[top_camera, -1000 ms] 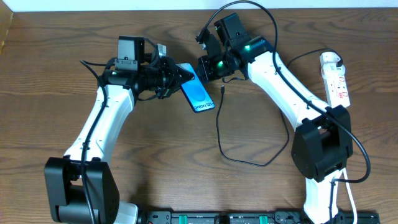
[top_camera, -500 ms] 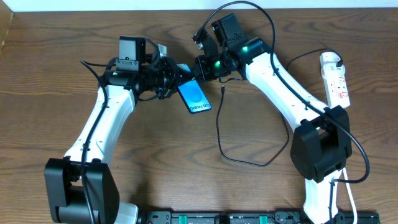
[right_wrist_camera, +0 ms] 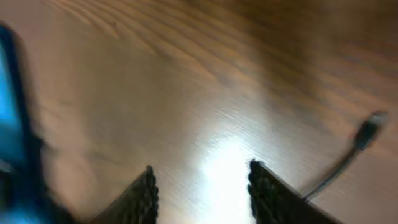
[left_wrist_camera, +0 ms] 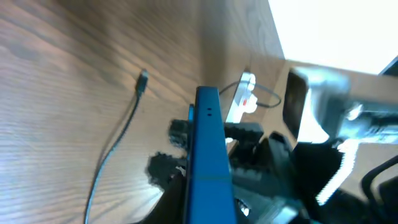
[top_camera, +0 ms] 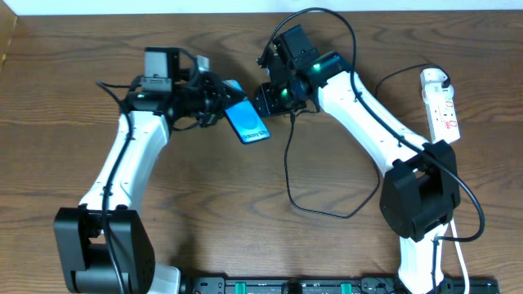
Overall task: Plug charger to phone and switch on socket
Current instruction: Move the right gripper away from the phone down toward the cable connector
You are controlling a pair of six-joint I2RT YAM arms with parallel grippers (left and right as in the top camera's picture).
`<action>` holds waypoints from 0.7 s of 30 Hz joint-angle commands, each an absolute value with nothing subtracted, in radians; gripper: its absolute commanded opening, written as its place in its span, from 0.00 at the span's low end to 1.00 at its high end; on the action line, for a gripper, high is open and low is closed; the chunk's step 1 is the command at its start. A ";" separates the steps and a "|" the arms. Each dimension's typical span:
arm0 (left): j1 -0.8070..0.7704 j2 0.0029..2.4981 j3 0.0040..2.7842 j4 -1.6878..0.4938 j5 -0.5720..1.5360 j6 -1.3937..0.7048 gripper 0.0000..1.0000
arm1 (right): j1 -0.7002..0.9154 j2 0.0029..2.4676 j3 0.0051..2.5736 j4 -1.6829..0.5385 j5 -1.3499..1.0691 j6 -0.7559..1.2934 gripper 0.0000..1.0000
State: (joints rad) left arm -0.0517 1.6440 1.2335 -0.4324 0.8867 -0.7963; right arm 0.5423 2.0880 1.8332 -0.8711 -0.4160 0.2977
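- Overhead: the left pincer [top_camera: 221, 96] sits upper centre-left, clenched on the upper-left end of the phone [top_camera: 247, 122]. The phone's cyan screen is lit, and its body slants down toward frame centre.
- Overhead: the right pincer [top_camera: 266, 96] is just right of the phone's upper part. Whether the two touch cannot be judged from here.
- Overhead: the charger [top_camera: 287, 167], a thin black cable, has its free end on the counter [top_camera: 204, 229] just below the right pincer. It runs down the frame, then loops toward the lower right.
- Overhead: the socket [top_camera: 441, 104] lies at the upper right edge, well apart from both pincers.
- Left wrist: the phone [left_wrist_camera: 208, 155] is edge-on, a blue strip rising from bottom centre. The pincer's own tips are not clearly visible, so it is probably gripped below frame.
- Left wrist: the charger's small plug [left_wrist_camera: 142, 79] lies on the counter at upper left, apart from the phone. The socket [left_wrist_camera: 244, 99] shows beyond the phone's top.
- Right wrist (blurred): the right pincer [right_wrist_camera: 202, 193] is released, its fingers [right_wrist_camera: 144, 193] spread over bare counter and grasping nothing.
- Right wrist: the phone [right_wrist_camera: 9, 106] is at the left edge and the small plug [right_wrist_camera: 370, 127] at the right edge, both outside the fingers.
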 commanded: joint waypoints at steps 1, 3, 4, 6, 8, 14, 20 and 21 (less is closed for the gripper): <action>0.020 1.649 1.254 -0.424 0.923 -0.783 0.07 | 0.548 2.079 1.851 -0.879 -0.251 0.292 0.53; 0.049 1.649 1.254 -0.425 0.924 -0.783 0.07 | 0.548 2.080 1.851 -0.879 -0.204 0.311 0.61; 0.060 1.649 1.254 -0.425 0.924 -0.783 0.07 | 0.548 2.081 1.850 -0.880 -0.173 0.335 0.61; 0.080 1.649 1.254 -0.425 0.924 -0.783 0.07 | 0.548 2.088 1.850 -0.879 -0.121 0.371 0.61; 0.094 1.649 1.254 -0.425 0.926 -0.783 0.07 | 0.548 2.100 1.850 -0.878 -0.101 0.397 0.60; 0.099 1.649 1.254 -0.426 0.931 -0.783 0.07 | 0.548 2.162 1.850 -0.892 -0.099 0.476 0.54; 0.099 1.649 1.254 -0.444 0.930 -0.783 0.07 | 0.547 2.203 1.850 -0.939 -0.063 0.519 0.54; 0.099 1.649 1.254 -0.448 0.930 -0.783 0.07 | 0.547 2.204 1.850 -0.952 -0.049 0.525 0.53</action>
State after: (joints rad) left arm 0.0963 1.6455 1.2335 -0.4427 0.8925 -0.7883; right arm 0.5472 2.1929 1.8378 -0.9283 -0.1070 0.4721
